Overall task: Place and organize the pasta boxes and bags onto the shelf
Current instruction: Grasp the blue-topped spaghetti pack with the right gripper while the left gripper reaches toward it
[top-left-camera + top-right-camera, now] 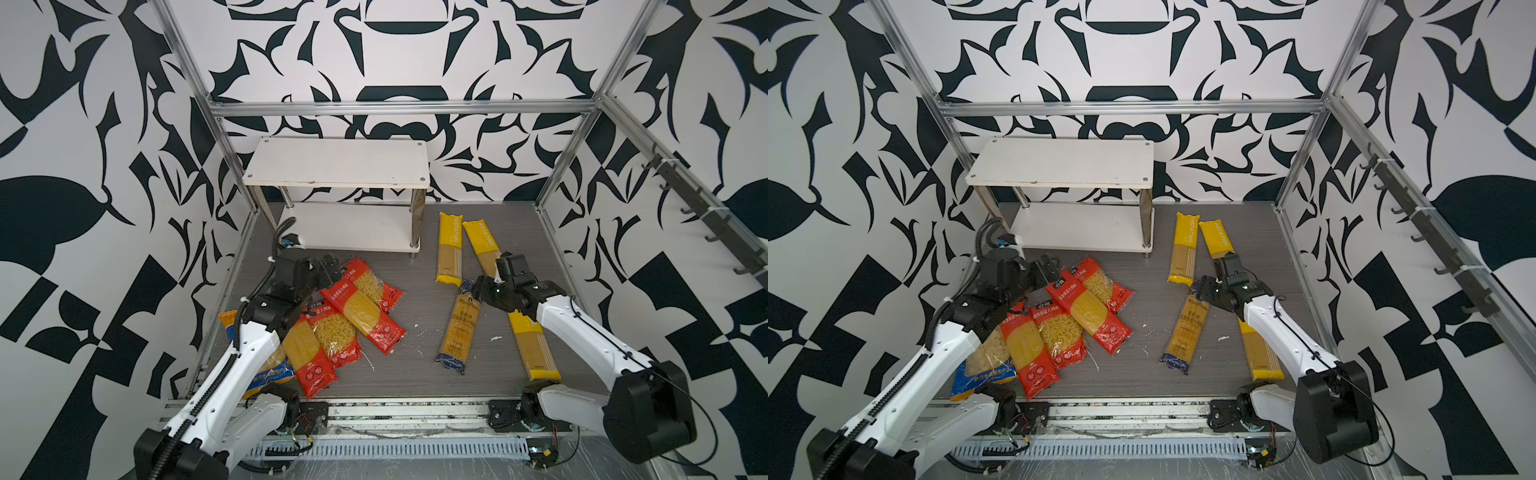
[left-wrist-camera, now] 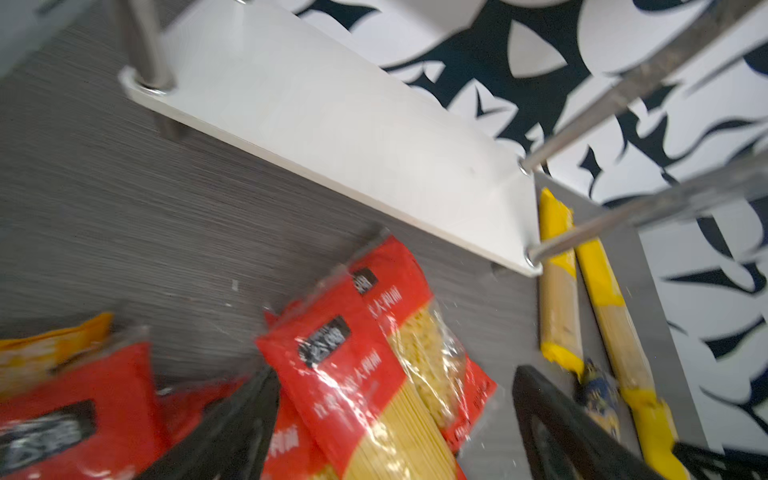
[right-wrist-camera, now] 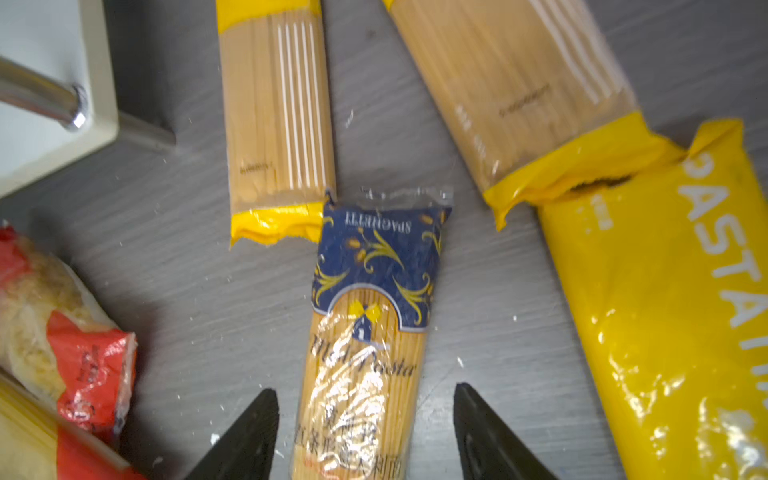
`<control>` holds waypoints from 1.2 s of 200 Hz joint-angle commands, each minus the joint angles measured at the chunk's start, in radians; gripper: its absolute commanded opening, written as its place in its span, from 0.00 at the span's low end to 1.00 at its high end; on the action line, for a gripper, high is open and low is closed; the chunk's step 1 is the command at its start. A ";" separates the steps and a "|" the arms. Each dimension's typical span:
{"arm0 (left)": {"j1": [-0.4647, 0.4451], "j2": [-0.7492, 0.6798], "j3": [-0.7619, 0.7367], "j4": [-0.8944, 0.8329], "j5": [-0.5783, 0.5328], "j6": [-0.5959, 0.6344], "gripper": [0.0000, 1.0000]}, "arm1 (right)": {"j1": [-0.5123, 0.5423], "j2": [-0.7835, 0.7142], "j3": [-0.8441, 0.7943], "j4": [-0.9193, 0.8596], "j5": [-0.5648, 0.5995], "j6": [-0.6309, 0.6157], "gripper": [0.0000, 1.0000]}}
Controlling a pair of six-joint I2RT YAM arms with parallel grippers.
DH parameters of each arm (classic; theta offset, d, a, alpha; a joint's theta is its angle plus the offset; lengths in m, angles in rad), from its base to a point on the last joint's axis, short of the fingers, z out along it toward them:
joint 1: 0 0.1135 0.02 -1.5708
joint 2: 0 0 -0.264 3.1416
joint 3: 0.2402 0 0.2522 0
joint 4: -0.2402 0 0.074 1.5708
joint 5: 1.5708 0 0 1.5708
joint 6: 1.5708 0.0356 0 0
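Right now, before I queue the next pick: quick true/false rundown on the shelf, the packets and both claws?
1. Both boards of the shelf are bare. True.
2. The right claw is shut on a yellow packet. False: its jaws stand apart on either side of the dark-blue spaghetti packet, with a gap showing on each side.
3. The left claw is open over the red packets. True.
4. The dark-blue spaghetti packet lies in the red pile. False: it lies apart from that pile, over by the long yellow packets.
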State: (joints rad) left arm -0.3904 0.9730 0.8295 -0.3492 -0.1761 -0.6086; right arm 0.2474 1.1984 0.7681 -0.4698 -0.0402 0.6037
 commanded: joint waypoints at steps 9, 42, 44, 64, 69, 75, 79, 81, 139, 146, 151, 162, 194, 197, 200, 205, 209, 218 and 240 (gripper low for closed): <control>-0.175 0.079 0.036 -0.025 -0.096 -0.048 0.92 | -0.002 -0.020 -0.039 -0.049 -0.047 0.004 0.70; -0.334 0.225 0.051 0.083 -0.112 -0.099 0.92 | -0.002 -0.037 -0.098 -0.001 -0.071 0.039 0.70; -0.341 0.234 0.055 0.089 -0.111 -0.101 0.92 | -0.002 -0.036 -0.101 0.004 -0.073 0.042 0.70; -0.400 0.344 0.100 0.125 -0.104 -0.103 0.92 | -0.002 -0.039 -0.129 0.015 -0.082 0.055 0.70; -0.410 0.369 0.112 0.127 -0.099 -0.103 0.92 | -0.002 -0.042 -0.135 0.016 -0.083 0.055 0.70; -0.419 0.396 0.128 0.127 -0.094 -0.103 0.91 | -0.002 -0.045 -0.143 0.016 -0.086 0.056 0.70; -0.425 0.412 0.136 0.127 -0.090 -0.103 0.92 | -0.002 -0.047 -0.147 0.017 -0.089 0.057 0.70; -0.427 0.421 0.140 0.127 -0.087 -0.103 0.91 | -0.002 -0.049 -0.149 0.016 -0.091 0.057 0.70; -0.438 0.556 0.177 0.207 0.014 -0.131 0.86 | -0.002 -0.072 -0.180 -0.004 -0.097 0.042 0.70; -0.438 0.569 0.186 0.207 0.024 -0.129 0.86 | -0.003 -0.077 -0.185 0.000 -0.092 0.045 0.68; -0.438 0.578 0.191 0.207 0.031 -0.128 0.82 | -0.003 -0.084 -0.188 0.003 -0.089 0.045 0.67; -0.438 0.594 0.198 0.209 0.049 -0.129 0.79 | -0.003 -0.094 -0.194 0.010 -0.086 0.044 0.64; -0.441 0.621 0.168 0.277 0.118 -0.182 0.73 | -0.015 -0.068 -0.215 0.031 -0.111 0.046 0.62; -0.442 0.624 0.165 0.288 0.124 -0.188 0.73 | -0.016 -0.064 -0.219 0.036 -0.113 0.049 0.62; -0.444 0.628 0.161 0.298 0.130 -0.194 0.73 | -0.017 -0.059 -0.220 0.041 -0.115 0.051 0.62; -0.447 0.635 0.157 0.313 0.141 -0.203 0.73 | -0.018 -0.054 -0.226 0.054 -0.120 0.058 0.62; -0.449 0.641 0.155 0.321 0.147 -0.209 0.72 | -0.019 -0.051 -0.230 0.067 -0.122 0.064 0.62; -0.457 0.657 0.159 0.333 0.158 -0.219 0.72 | -0.019 -0.046 -0.241 0.101 -0.130 0.077 0.62; -0.480 0.701 0.182 0.343 0.188 -0.226 0.71 | -0.019 -0.012 -0.254 0.169 -0.159 0.108 0.63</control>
State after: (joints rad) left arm -0.8455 1.6253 0.9974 -0.0471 -0.0475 -0.7937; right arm 0.2306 1.1610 0.5236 -0.3939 -0.1635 0.6674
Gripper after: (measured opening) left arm 0.711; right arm 0.627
